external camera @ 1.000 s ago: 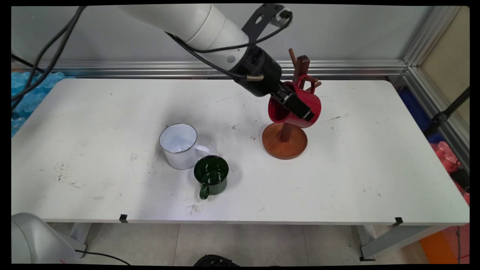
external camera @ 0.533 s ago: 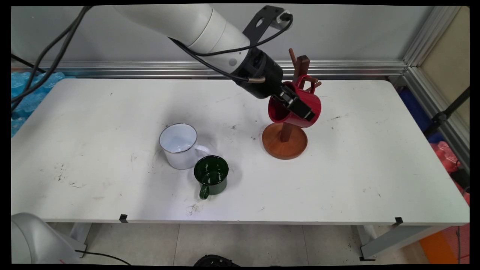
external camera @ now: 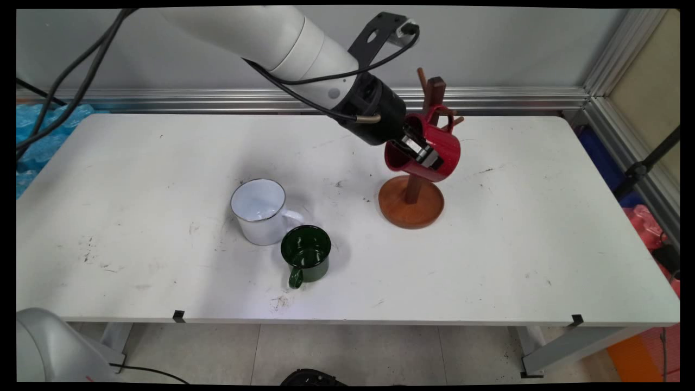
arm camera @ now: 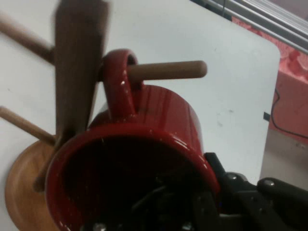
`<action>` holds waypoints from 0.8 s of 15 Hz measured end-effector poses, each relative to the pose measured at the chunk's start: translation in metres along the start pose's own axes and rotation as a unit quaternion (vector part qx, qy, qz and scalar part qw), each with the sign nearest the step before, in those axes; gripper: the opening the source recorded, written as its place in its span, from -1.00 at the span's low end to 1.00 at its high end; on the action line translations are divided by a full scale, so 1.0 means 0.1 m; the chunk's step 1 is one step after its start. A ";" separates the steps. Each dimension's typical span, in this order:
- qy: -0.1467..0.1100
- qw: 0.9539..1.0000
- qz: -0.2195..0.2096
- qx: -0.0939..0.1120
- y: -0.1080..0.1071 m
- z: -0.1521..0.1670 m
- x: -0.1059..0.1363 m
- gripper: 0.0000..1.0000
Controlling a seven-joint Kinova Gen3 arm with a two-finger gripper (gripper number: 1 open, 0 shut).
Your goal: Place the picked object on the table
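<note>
My gripper [external camera: 425,156] is shut on the red mug [external camera: 444,142], one finger inside it and one against its outer wall. The mug lies on its side above the round base of the wooden mug tree [external camera: 411,209], mouth towards the arm. In the hand view the red mug [arm camera: 163,115] fills the middle, and its handle [arm camera: 118,82] is looped over a wooden peg [arm camera: 166,70] that sticks out of the dark post [arm camera: 79,62]. Low in that view sits my gripper [arm camera: 187,185], its outer finger [arm camera: 214,168] pressed to the mug's rim.
A white enamel mug [external camera: 259,212] and a dark green mug [external camera: 307,252] stand upright side by side left of the mug tree on the white table [external camera: 516,233]. An aluminium rail runs along the wall behind.
The gripper and red mug have shifted slightly to the left, and the mug tree has shifted a little with them. The white and green mugs have not moved.
</note>
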 end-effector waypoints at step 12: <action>-0.002 1.000 0.004 -0.002 0.02 -0.06 0.00 -1.00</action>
